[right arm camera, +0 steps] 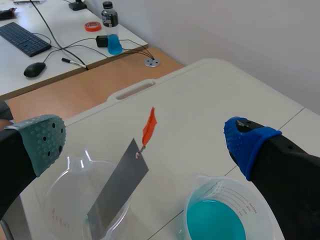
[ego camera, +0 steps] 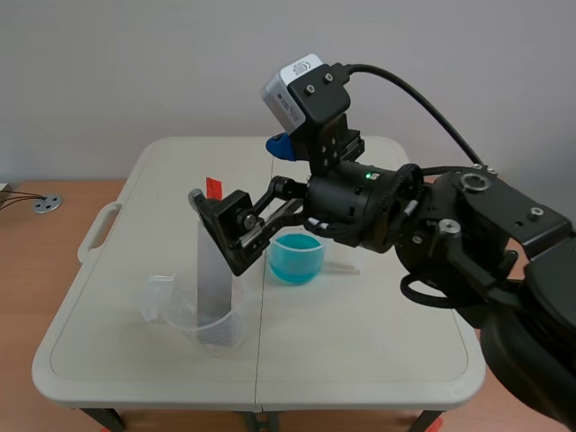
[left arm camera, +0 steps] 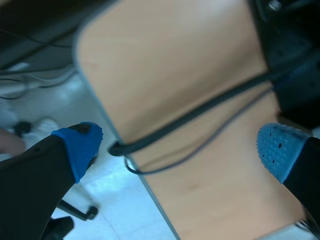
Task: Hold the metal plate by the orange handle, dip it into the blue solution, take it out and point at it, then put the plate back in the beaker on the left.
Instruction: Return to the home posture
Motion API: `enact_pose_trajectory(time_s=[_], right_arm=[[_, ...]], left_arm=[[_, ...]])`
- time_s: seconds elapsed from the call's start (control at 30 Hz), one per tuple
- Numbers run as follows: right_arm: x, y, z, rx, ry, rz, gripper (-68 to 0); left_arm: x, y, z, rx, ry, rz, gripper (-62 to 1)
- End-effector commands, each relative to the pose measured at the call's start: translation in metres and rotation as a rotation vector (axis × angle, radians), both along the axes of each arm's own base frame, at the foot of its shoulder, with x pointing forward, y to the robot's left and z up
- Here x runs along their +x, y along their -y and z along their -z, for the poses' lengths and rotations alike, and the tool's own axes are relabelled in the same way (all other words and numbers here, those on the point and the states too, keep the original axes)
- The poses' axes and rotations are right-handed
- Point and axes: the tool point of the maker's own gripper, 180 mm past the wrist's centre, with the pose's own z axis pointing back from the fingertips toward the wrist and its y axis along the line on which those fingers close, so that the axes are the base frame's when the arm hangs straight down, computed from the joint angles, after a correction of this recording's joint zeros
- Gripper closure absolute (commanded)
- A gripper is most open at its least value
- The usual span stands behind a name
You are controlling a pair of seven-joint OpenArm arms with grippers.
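Progress looks near nil: the metal plate (right arm camera: pixel 117 192) leans in the clear beaker (right arm camera: pixel 55 210) on the left, its orange handle (right arm camera: pixel 148 126) sticking up free. The right tool (right arm camera: pixel 145 142) hangs wide above, fingers either side of the handle, not touching it. The cup of blue solution (right arm camera: pixel 215 225) stands just beside on the bench (ego camera: pixel 360 360). Gripping, dipping, pointing and returning all seem left. The left tool (left arm camera: pixel 178 149) is wide too, holding nothing.

Metal plate (right arm camera: pixel 117 187): plain grey.
Handle (right arm camera: pixel 148 126): orange-red.
Solution (right arm camera: pixel 215 223): turquoise-blue.
Left beaker (right arm camera: pixel 60 210): clear, with what seem to be faint reddish scale marks.
Table (ego camera: pixel 360 360): off-white.
Right gripper (right arm camera: pixel 145 140) pads (right arm camera: pixel 42 140): one grey-green, one blue, both dotted.
Left gripper (left arm camera: pixel 180 147) pads (left arm camera: pixel 280 147): blue, dotted.
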Motion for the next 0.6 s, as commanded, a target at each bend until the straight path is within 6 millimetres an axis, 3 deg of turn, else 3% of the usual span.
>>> enact_pose_trajectory(time_s=[0.0,0.13,0.27,0.37,0.57], right_arm=[[-0.001,0.006,-0.013,0.016,0.035,0.013,-66.4],[-0.01,0.024,-0.015,-0.007,0.052,0.047,-66.4],[-0.019,0.04,-0.013,-0.05,0.071,0.078,-66.4],[-0.026,0.051,-0.01,-0.065,0.073,0.094,-66.4],[-0.045,0.069,-0.004,-0.06,0.057,0.117,-66.4]], left_arm=[[0.038,-0.025,-0.017,0.048,0.117,-0.038,-62.3],[0.099,-0.065,-0.057,0.147,0.314,-0.074,-62.3],[0.154,-0.081,-0.105,0.175,0.506,-0.069,-62.3],[0.184,-0.076,-0.138,0.154,0.638,-0.049,-62.3],[0.221,-0.038,-0.19,0.051,0.877,0.001,-62.3]])
